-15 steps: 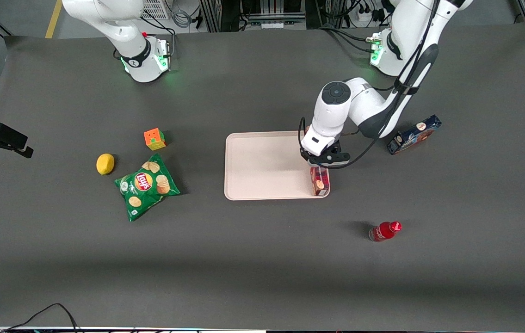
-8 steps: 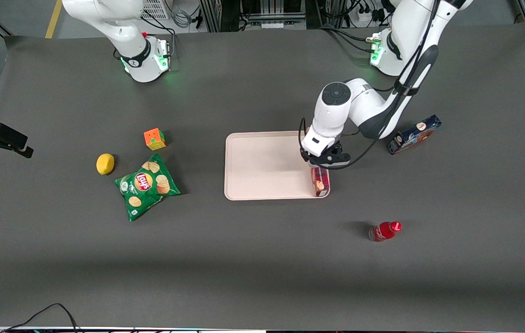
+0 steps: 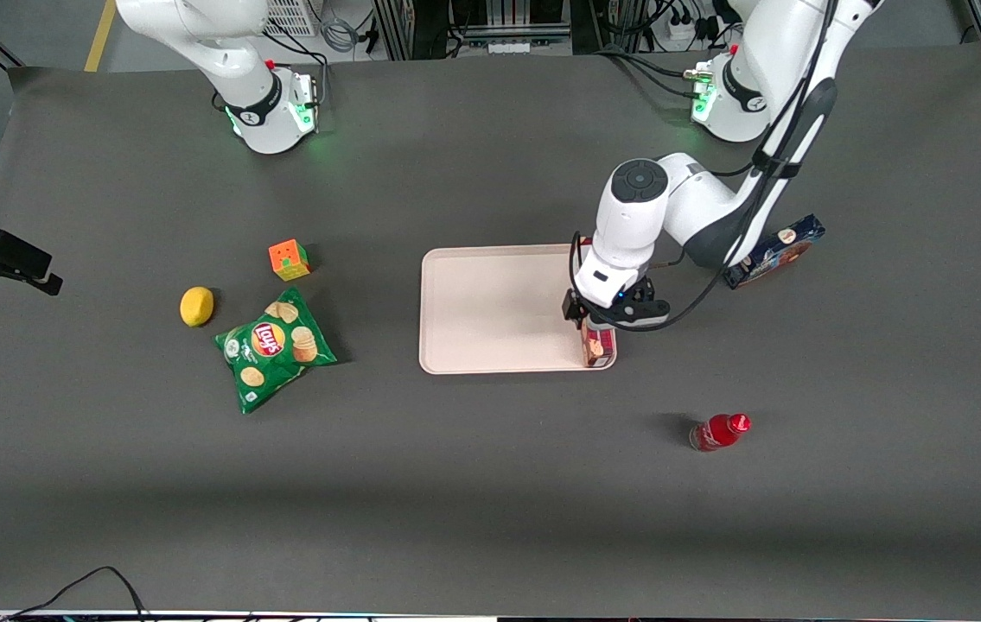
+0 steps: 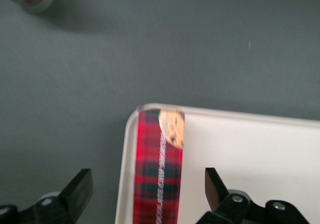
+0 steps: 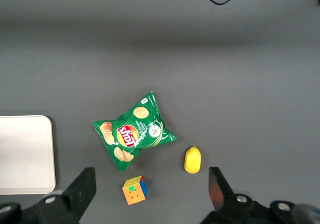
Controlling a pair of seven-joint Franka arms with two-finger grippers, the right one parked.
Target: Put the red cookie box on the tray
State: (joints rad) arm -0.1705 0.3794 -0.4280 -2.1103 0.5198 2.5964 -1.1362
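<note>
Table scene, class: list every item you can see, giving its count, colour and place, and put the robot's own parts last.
tray: 1, pale pinkish-cream, mid-table.
red cookie box: 1, dark-red tartan, lying in the tray along its edge toward the working arm's end.
blue cookie box: 1, dark blue, on the table toward the working arm's end.
red bottle: 1, red, nearer the front camera than the tray.
chip bag: 1, green, toward the parked arm's end.
lemon: 1, yellow, beside the chip bag.
puzzle cube: 1, multicoloured, beside the chip bag.
claw: 2, black, open, one with fingers either side of the red cookie box.
</note>
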